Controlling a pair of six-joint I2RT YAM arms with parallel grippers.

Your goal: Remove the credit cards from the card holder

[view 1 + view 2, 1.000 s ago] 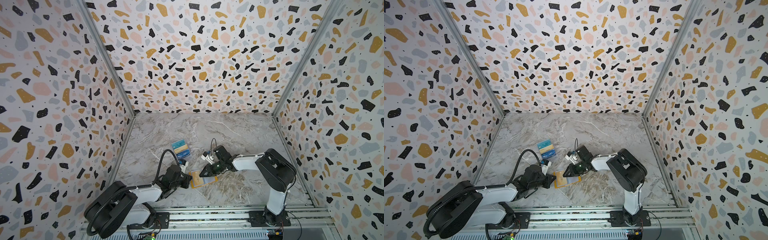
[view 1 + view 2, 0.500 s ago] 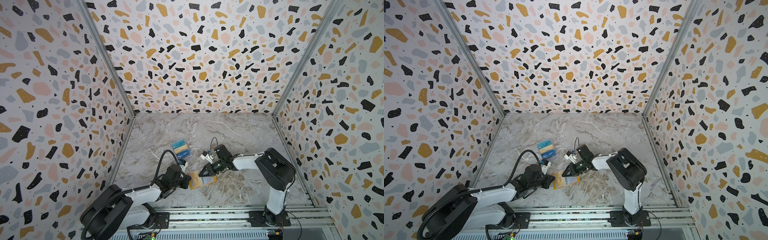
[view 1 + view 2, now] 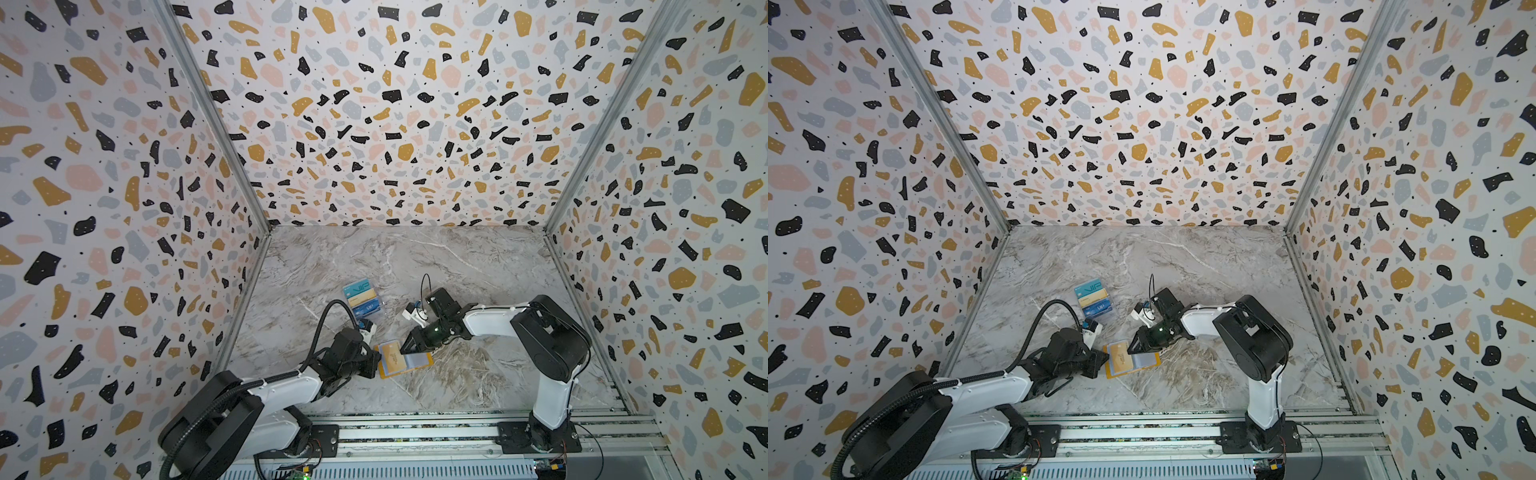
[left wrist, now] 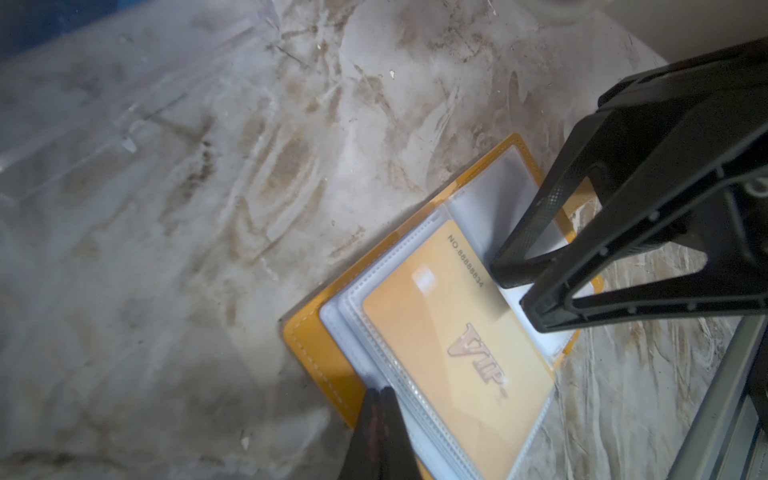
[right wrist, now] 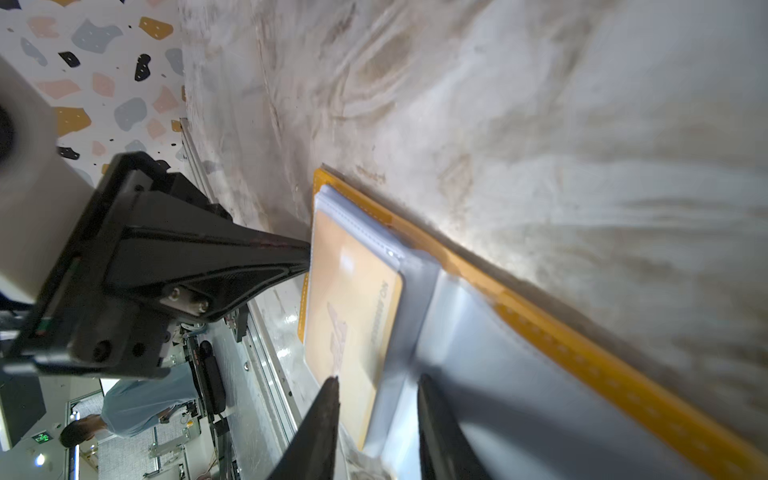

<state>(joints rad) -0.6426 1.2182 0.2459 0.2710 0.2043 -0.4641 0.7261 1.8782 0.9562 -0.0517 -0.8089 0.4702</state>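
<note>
The marble tabletop [image 3: 457, 266] carries an open orange card holder [image 3: 384, 371] near its front, between the two arms. The left gripper [image 4: 380, 395] has its fingers closed on the holder's outer edge, apparently to anchor it against a pull. The right gripper [image 5: 376, 399] stands with fingers parted by the spine and grips nothing. One tip is above the gold VIP card [image 4: 453, 357], which lies in the top clear sleeve, so drawing it out looks like the step in hand. Further back, a teal card [image 3: 357, 287], a beige card [image 3: 365, 297] and a blue card [image 3: 371, 308] lie fanned, already out.
</note>
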